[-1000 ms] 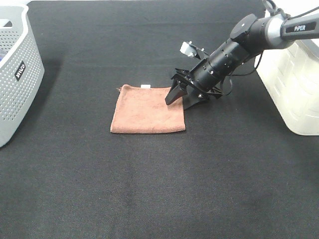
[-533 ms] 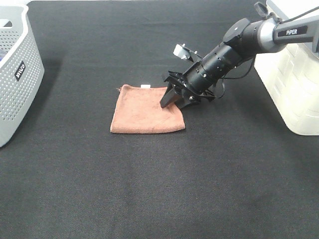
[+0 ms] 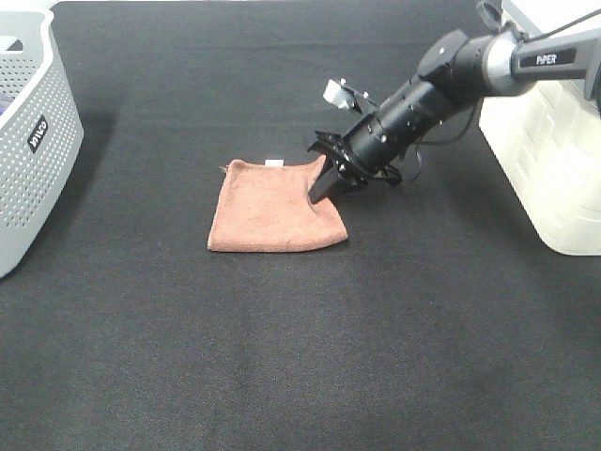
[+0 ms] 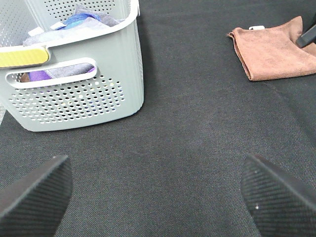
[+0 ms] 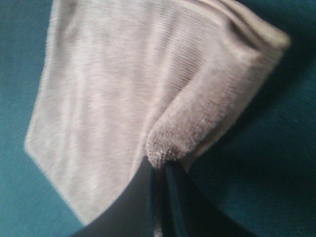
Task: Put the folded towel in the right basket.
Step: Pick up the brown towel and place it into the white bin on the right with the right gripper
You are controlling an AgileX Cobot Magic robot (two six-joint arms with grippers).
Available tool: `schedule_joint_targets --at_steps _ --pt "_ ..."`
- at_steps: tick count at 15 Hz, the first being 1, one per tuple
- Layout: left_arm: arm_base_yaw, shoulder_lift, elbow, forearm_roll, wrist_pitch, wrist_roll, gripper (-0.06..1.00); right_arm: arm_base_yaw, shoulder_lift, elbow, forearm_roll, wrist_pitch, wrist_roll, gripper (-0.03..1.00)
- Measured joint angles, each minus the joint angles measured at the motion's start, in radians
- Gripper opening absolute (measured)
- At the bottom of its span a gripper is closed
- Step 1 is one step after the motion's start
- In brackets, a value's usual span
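Observation:
The folded towel [image 3: 274, 209], reddish-brown with a small white tag on its far edge, lies flat on the black table left of centre. My right gripper [image 3: 322, 191] reaches in from the right and is shut on the towel's right edge. In the right wrist view the towel [image 5: 123, 89] bunches up where the closed fingertips [image 5: 165, 185] pinch it. The right basket [image 3: 554, 160], white with brick-pattern sides, stands at the right edge, apart from the gripper. My left gripper [image 4: 155, 190] is open and empty above bare table, with the towel [image 4: 276, 49] far off.
A grey basket with dotted holes [image 3: 33, 141] stands at the left edge. It shows in the left wrist view [image 4: 84, 94] holding blue and purple cloths. The black tabletop [image 3: 300, 357] stretches across the front.
My right gripper has moved left onto the towel's right edge and shut on it. That edge is now bunched and slightly raised. The left arm has not moved.

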Motion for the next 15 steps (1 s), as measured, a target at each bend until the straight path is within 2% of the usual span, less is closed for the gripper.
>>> schedule_joint_targets --at_steps 3,8,11,12,15 --pt "0.000 0.000 0.000 0.000 0.000 0.000 0.88 0.001 -0.008 -0.173 -0.070 0.142 0.050 0.00" --pt "0.000 0.000 0.000 0.000 0.000 0.000 0.88 0.001 -0.137 -0.375 -0.274 0.247 0.159 0.00" --pt "0.000 0.000 0.000 0.000 0.000 0.000 0.88 0.001 -0.209 -0.460 -0.381 0.264 0.207 0.00" --pt "0.000 0.000 0.000 0.000 0.000 0.000 0.88 0.001 -0.209 -0.460 -0.381 0.264 0.207 0.00" --pt "0.000 0.000 0.000 0.000 0.000 0.000 0.88 0.001 -0.310 -0.510 -0.553 0.267 0.285 0.00"
